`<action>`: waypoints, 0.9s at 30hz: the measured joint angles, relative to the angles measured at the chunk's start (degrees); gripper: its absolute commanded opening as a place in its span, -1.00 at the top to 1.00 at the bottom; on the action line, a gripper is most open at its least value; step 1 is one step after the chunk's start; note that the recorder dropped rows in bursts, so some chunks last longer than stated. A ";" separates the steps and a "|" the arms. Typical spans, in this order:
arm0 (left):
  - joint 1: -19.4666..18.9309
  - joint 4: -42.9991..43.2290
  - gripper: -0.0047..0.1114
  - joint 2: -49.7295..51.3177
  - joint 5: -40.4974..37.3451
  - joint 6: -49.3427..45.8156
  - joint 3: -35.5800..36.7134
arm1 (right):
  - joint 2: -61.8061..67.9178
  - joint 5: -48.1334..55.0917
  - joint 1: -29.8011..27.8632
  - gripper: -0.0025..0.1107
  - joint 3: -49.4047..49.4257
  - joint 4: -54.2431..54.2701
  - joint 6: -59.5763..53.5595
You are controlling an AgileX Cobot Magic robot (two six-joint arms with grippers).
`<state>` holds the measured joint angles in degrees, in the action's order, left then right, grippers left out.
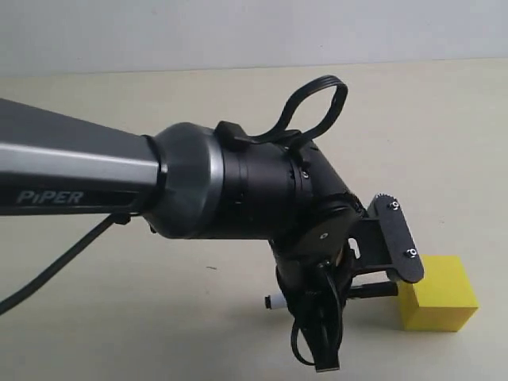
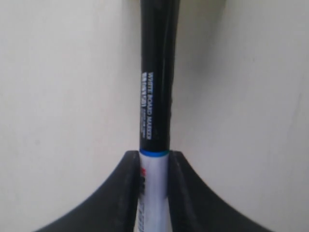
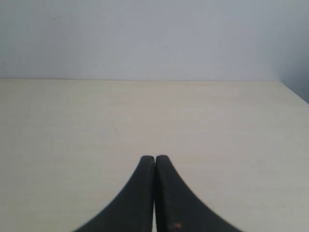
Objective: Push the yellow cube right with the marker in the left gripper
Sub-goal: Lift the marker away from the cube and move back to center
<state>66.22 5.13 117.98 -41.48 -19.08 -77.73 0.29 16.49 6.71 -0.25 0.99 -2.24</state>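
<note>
Marker (image 2: 154,96) is held by its white barrel in left gripper (image 2: 154,155), jaws narrow; cap tip is seen at left face of yellow cube (image 1: 441,292), bottom-right in ext. view. Right gripper (image 3: 154,158) jaws are pressed together, empty.

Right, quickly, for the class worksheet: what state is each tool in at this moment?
Left tool: closed, holding the marker.
Right tool: closed, holding nothing.
</note>
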 measured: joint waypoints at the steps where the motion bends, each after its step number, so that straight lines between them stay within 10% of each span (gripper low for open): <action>1: -0.02 -0.12 0.92 0.00 -1.54 0.00 0.00 | 0.00 0.00 0.00 0.96 0.00 0.00 0.00; 15: -2.41 -0.25 0.92 -1.54 -7.54 3.08 0.22 | 0.00 0.00 0.00 0.96 0.00 0.00 0.00; 27: -11.48 0.91 0.92 -4.46 -7.31 27.79 0.22 | 0.00 0.00 0.00 0.96 0.00 0.00 0.00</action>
<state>54.74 6.04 113.52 -48.79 8.71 -77.51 0.29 16.49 6.71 -0.25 0.99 -2.24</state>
